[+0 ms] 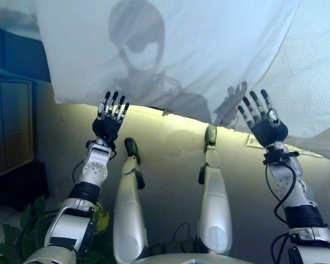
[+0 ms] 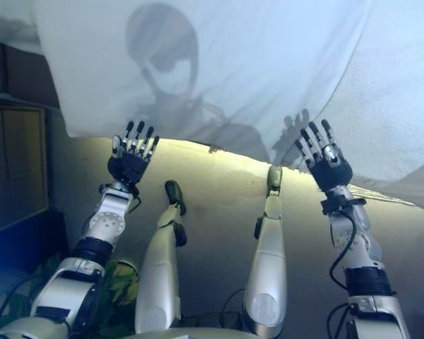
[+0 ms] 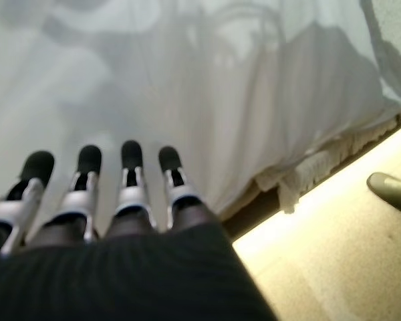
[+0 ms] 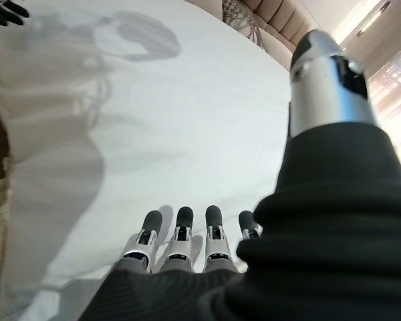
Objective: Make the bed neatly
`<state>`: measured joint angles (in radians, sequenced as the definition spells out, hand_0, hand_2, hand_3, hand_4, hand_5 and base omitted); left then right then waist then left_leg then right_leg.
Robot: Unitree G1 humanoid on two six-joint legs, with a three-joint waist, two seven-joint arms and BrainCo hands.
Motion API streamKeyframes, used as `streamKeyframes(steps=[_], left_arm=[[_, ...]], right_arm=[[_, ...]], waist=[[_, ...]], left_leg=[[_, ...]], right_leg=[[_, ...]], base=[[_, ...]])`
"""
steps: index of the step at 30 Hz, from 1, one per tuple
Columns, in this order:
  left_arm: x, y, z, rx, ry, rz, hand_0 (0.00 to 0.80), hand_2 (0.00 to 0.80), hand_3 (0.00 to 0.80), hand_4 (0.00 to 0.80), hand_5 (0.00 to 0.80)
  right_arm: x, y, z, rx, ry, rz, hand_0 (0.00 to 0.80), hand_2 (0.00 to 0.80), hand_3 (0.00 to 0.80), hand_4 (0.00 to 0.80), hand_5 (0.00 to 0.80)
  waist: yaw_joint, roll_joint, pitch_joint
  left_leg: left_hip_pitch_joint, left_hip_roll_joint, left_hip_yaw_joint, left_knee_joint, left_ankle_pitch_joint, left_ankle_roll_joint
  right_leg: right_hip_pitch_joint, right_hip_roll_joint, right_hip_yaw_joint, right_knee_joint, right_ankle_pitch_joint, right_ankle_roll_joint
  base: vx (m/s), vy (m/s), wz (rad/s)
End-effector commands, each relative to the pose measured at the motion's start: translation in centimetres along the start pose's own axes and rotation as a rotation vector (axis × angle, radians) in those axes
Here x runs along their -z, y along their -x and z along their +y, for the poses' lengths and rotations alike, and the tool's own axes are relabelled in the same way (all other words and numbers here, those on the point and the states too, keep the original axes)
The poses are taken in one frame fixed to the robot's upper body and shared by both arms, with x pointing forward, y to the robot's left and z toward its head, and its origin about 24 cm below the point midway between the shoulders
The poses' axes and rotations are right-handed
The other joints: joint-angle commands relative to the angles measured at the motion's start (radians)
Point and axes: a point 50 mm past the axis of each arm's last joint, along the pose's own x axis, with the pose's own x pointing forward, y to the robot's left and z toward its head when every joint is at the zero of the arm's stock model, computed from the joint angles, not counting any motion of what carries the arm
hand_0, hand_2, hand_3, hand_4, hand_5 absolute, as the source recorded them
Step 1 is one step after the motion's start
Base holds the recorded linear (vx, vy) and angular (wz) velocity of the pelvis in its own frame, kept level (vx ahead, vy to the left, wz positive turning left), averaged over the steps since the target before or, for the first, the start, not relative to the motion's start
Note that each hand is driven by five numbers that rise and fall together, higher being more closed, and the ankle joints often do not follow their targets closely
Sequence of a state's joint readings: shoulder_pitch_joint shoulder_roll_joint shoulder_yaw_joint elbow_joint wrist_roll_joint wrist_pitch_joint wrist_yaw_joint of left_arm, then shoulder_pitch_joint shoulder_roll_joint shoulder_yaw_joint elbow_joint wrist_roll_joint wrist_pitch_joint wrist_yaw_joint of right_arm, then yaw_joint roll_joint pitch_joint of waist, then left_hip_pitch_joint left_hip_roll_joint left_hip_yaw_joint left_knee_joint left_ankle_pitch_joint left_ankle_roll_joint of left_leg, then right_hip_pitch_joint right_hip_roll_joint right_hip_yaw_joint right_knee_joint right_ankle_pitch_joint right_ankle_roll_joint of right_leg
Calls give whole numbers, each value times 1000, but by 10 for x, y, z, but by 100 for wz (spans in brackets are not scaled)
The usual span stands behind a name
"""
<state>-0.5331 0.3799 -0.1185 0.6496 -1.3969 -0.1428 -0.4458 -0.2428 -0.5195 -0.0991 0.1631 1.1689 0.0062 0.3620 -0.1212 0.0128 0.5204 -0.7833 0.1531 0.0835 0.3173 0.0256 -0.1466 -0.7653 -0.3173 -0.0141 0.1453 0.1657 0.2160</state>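
I am in a bedroom of a home or hotel room. A bed spread with a white sheet (image 1: 170, 49) fills the far side of my view, a padded beige headboard (image 4: 281, 23) stands at its far end, and a fringed valance (image 3: 307, 177) hangs along its near edge. To my left stands a dark wooden cabinet (image 1: 8, 126), with a leafy plant (image 1: 16, 236) near it.

The bed sheet (image 1: 209, 49) was plain white, no print at all. Its lower edge had a pale cream fringe (image 3: 301, 177). The floor (image 1: 170, 165) looked beige-tan. Headboard (image 4: 281, 23) was padded, beige-pink. Green leaves on a plant (image 1: 11, 236).
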Motion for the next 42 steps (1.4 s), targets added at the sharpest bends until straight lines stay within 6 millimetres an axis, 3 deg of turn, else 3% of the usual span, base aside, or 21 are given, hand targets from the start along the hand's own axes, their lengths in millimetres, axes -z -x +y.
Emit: streamKeyframes(steps=[1, 8, 9, 12, 13, 15, 24, 26, 29, 30, 33, 37, 40, 42], left_arm=[[-44, -9, -4, 30, -54, -130, 0, 0, 0, 0, 0], [-37, -14, -9, -3, -13, -168, 0, 0, 0, 0, 0], [-38, -16, -8, -24, -22, -162, 0, 0, 0, 0, 0], [-42, -21, -6, -103, -61, -142, 0, 0, 0, 0, 0], [-41, -17, 3, -170, -86, -127, 0, 0, 0, 0, 0], [-44, -13, 18, -320, -140, -99, 0, 0, 0, 0, 0], [-54, 40, 91, -864, -354, 121, 0, 0, 0, 0, 0], [-59, 41, 93, -882, -366, 121, 0, 0, 0, 0, 0], [-65, 43, 94, -871, -301, 67, 0, 0, 0, 0, 0], [-67, 44, 93, -838, -233, 21, 0, 0, 0, 0, 0], [-64, 50, 90, -670, -31, -96, 0, 0, 0, 0, 0], [-34, 59, 58, -250, 229, -236, 0, 0, 0, 0, 0], [-14, 58, 28, -62, 279, -270, 0, 0, 0, 0, 0], [-7, 54, 18, -31, 287, -274, 0, 0, 0, 0, 0]], right_arm=[[-39, -6, 15, -87, 64, -123, 0, 0, 0, 0, 0], [-64, -12, 20, -98, 129, -143, 0, 0, 0, 0, 0], [-66, -13, 18, -96, 131, -141, 0, 0, 0, 0, 0], [-75, -17, 20, -102, 146, -154, 0, 0, 0, 0, 0], [-76, -16, 20, -99, 153, -142, 0, 0, 0, 0, 0], [-78, -17, 20, -103, 160, -128, 0, 0, 0, 0, 0], [-69, -17, 23, -128, 132, -108, 0, 0, 0, 0, 0], [-66, -18, 27, -135, 121, -106, 0, 0, 0, 0, 0], [-60, -14, 29, -134, 113, -108, 0, 0, 0, 0, 0], [-62, -13, 30, -131, 118, -120, 0, 0, 0, 0, 0], [-72, -12, 25, -101, 147, -126, 0, 0, 0, 0, 0], [-98, -11, 10, -45, 195, -139, 0, 0, 0, 0, 0], [-109, -13, 8, -15, 207, -145, 0, 0, 0, 0, 0], [-112, -17, 9, -1, 215, -150, 0, 0, 0, 0, 0]], waist=[[-5, -22, 0], [-17, 8, 0], [-15, 11, 0], [-22, 17, 0], [-20, 19, 0], [-25, 20, 0], [-40, -19, 0], [-44, -25, 0], [-43, -18, 0], [-43, -10, 0], [-31, 33, 0], [1, 100, 0], [24, 128, 0], [30, 136, 0]], left_leg=[[-113, 2, -66, 105, 45, -19], [-198, -25, -52, 217, -7, -10], [-189, -20, -52, 236, -39, -17], [-241, -21, -35, 268, -31, -8], [-229, -14, -39, 286, -63, -14], [-248, -11, -36, 301, -65, -12], [-233, 3, -42, 268, -24, -21], [-212, 8, -38, 243, -11, -22], [-165, 9, -35, 213, -3, -22], [-163, 0, -27, 195, 24, -15], [-111, -10, -22, 175, 17, -16], [-57, -39, -15, 150, -2, -13], [-45, -59, -20, 146, -17, -8], [-48, -68, -20, 145, -19, -6]], right_leg=[[-66, -107, 29, 94, 20, 4], [-170, -114, 81, 158, 18, -13], [-163, -109, 86, 177, -9, -9], [-216, -113, 93, 201, 9, -22], [-208, -105, 99, 226, -22, -19], [-230, -98, 105, 249, -29, -23], [-217, -73, 83, 241, -35, -26], [-200, -70, 76, 225, -34, -24], [-162, -78, 67, 197, -27, -17], [-165, -92, 61, 175, 4, -22], [-135, -114, 64, 169, 2, -18], [-103, -146, 68, 163, -8, -17], [-95, -153, 74, 170, -20, -21], [-99, -153, 78, 172, -22, -24]], base=[[-34, 190, 0], [20, 154, -13], [-13, 65, -3], [-18, 34, -2], [64, 35, -1], [14, 44, -6], [-25, -34, -4], [-24, -56, -7], [-35, -59, -3], [-69, -12, 2], [9, 36, 6], [55, 87, 15], [43, 36, 21], [19, 53, 9]])
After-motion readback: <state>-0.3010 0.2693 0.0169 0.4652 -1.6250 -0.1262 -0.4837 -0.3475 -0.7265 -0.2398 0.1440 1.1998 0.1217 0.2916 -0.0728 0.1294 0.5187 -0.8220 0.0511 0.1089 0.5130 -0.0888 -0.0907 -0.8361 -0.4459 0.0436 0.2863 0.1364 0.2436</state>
